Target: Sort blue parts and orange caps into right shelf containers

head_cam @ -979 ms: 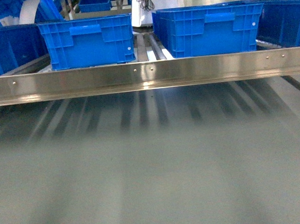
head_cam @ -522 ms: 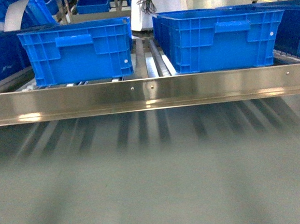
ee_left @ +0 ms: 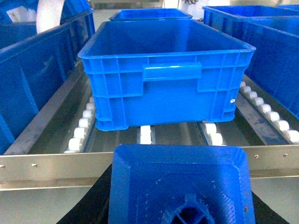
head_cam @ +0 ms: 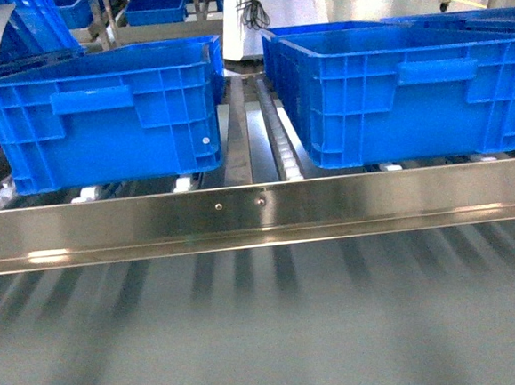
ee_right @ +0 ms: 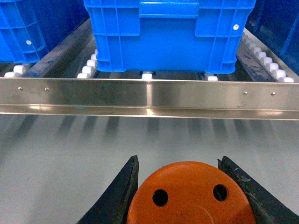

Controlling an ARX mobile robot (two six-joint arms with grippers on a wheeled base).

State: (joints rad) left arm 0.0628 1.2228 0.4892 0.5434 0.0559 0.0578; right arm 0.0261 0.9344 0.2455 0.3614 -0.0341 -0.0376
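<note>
Nearest the right wrist camera, the right gripper (ee_right: 189, 186) is clamped on an orange cap (ee_right: 189, 196): its two dark fingers (ee_right: 117, 196) press against either side of the cap, whose flat top with two small round holes faces the lens. It hangs over a pale grey floor, short of a steel front rail (ee_right: 149, 98). Nearest the left wrist camera, a blue part (ee_left: 180, 186) fills the bottom of the view, with dark edges of the left gripper (ee_left: 180, 205) showing at both sides below it, so that gripper grasps the part, though its fingertips are hidden. Just past the rail in both wrist views, white rollers (ee_left: 145, 135) carry the right shelf containers. The left one (ee_left: 166, 74) stands straight ahead of the blue part, open-topped, with nothing showing inside as far as its floor can be seen. The right one (ee_right: 170, 35) stands straight ahead of the orange cap; only its ribbed front wall and handle show there. In the head view the two crates sit side by side behind the rail (head_cam: 259, 215), apart, with a roller track (head_cam: 276, 142) between them, and neither gripper appears. More blue crates (head_cam: 158, 4) stand farther back.
</note>
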